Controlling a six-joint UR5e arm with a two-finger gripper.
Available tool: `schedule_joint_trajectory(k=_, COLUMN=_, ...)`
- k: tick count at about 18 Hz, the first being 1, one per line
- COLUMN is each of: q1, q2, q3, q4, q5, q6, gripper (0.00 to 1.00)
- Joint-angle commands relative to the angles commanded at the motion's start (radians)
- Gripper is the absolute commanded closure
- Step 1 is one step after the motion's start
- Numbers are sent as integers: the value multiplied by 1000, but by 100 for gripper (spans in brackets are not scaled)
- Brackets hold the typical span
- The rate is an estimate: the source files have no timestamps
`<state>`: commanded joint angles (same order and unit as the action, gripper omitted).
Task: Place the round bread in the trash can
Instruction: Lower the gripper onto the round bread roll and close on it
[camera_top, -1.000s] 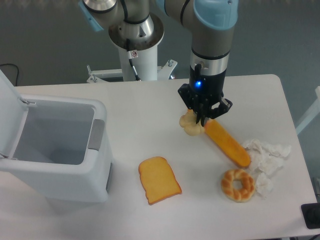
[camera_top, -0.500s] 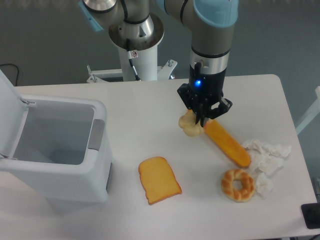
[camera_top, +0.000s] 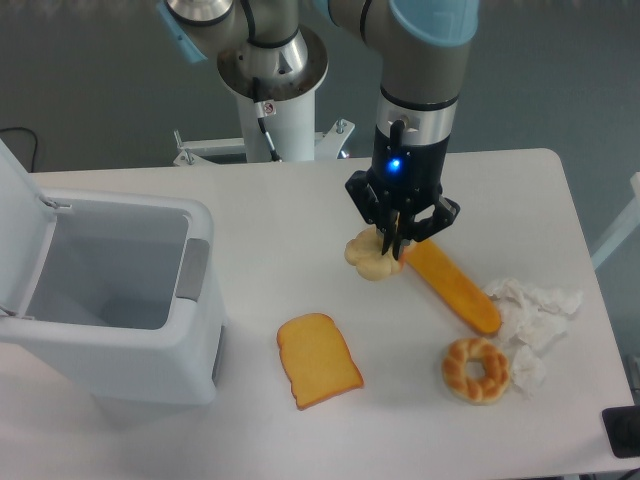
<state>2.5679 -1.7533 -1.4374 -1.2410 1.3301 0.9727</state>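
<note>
Overhead, gripper (camera_top: 391, 244) clamped on round bread (camera_top: 368, 257), trash can (camera_top: 110, 300) lid open, no readable writing.

The small, pale yellow-beige, lumpy round bread (camera_top: 368, 257) sits pinched in my hand (camera_top: 392, 243), near the middle of the white table (camera_top: 300, 230). The large white-grey rectangular plastic trash can (camera_top: 110, 300) stands upright at the table's left edge, well apart, its hinged lid swung open.

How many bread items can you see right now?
4: round bread in the gripper, baguette beside it, ring bread front right, toast slice front centre.
</note>
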Motion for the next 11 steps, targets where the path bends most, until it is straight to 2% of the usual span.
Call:
schedule_joint_trajectory(k=2, q1=-2, q2=0, q3=23, q4=0, q5=-12, q6=-31, gripper=100)
schedule_joint_trajectory(k=8, q1=-34, q2=3, q3=38, q4=0, q5=-51, q6=-51, gripper=100)
schedule_joint_trajectory(k=11, q1=-46, q2=6, q3=38, q4=2, q5=-104, q6=-148, gripper=100)
